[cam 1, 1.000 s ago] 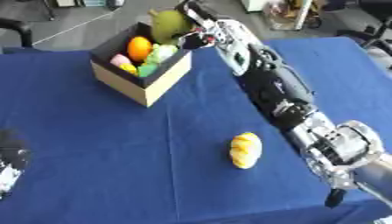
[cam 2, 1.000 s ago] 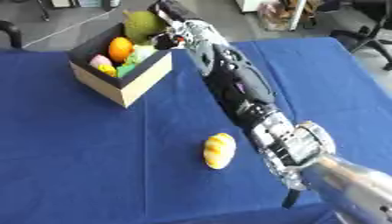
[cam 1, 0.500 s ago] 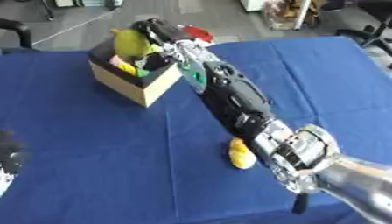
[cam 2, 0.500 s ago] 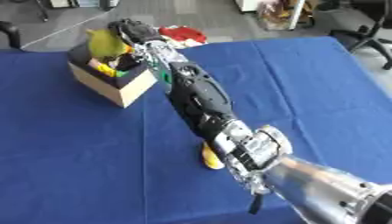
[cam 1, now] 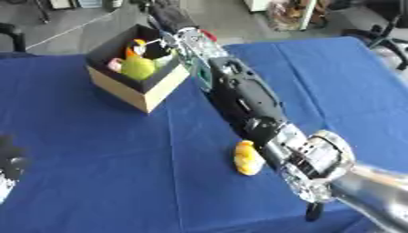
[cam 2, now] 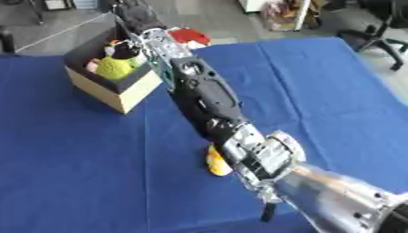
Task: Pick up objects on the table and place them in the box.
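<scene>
Right hand (cam 1: 163, 13): over the box's (cam 1: 119, 89) far rim, finger state cannot be told. Yellow pastry (cam 1: 248, 157): on the cloth, well behind the hand beside its forearm, long axis roughly fore-and-aft; right arm nearer.

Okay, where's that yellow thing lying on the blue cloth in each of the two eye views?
Left eye view: the yellow thing lies on the blue cloth right of centre, in the lower half, just left of the right arm.
Right eye view: it sits at about centre, lower half, partly hidden behind that arm.
Shared landmark: the box at upper left, with the arm running down from it.
</scene>
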Robot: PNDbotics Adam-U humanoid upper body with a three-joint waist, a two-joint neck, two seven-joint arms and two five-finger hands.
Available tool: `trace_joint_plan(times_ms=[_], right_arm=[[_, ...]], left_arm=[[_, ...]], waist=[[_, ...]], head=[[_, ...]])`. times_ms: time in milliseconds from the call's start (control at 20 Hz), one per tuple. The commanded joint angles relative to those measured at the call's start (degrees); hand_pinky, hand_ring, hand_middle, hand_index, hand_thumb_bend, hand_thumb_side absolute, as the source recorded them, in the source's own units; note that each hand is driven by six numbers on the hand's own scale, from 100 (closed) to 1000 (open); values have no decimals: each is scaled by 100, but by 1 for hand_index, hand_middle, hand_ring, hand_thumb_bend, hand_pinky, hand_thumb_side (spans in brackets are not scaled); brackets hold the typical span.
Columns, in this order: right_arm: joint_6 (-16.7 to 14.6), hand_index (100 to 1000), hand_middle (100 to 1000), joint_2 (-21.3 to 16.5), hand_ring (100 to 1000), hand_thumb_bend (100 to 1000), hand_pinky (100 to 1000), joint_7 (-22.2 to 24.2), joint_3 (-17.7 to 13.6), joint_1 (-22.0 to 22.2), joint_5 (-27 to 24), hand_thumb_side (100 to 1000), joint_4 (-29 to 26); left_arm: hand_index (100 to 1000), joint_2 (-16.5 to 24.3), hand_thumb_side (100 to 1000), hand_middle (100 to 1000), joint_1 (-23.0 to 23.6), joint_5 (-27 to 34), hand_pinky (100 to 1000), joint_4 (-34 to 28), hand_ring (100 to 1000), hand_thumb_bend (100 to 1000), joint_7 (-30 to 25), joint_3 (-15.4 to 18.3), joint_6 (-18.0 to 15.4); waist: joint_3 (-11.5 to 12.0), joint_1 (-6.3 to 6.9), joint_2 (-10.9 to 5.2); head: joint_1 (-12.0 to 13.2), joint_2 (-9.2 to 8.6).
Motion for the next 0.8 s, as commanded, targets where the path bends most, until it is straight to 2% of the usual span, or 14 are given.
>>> trace_joint_plan(times_ms=[50, 250, 400, 550, 700, 800], right_arm=[[-304, 870, 755, -797, 771, 211, 866, 519, 183, 316, -1099, 185, -1205], [-424, 867, 770, -1795, 788, 186, 879, 1305, 362, 1346, -2262, 177, -2726], [-437, 867, 779, -2322, 799, 153, 888, 1892, 393, 2161, -2902, 185, -3420], [-424, 877, 814, -2643, 830, 129, 905, 2530, 392, 2812, -3187, 167, -3733], [-390, 875, 821, -2794, 838, 144, 910, 3081, 424, 3329, -3167, 106, -3692], [-376, 878, 825, -2825, 843, 139, 913, 3320, 448, 3561, -3107, 100, -3578]], left_arm=[[841, 126, 494, 635, -5, -46, 784, -81, 656, 449, 112, 128, 7], [841, 170, 495, 636, 10, -70, 785, -80, 657, 450, 208, 214, 13], [841, 193, 495, 636, 15, -87, 785, -81, 657, 450, 242, 247, 16], [841, 206, 495, 636, 6, -94, 785, -88, 658, 450, 254, 255, 12], [841, 208, 496, 636, 8, -99, 785, -92, 658, 450, 260, 264, 12], [842, 206, 496, 636, 9, -100, 785, -93, 659, 450, 260, 264, 11]], waist=[[-99, -15, -105], [-305, -68, -97], [-401, -101, -75], [-432, -109, -61], [-444, -107, -58], [-445, -102, -59]], head=[[172, 24], [303, 25], [347, 26], [348, 26], [327, 26], [320, 26]])
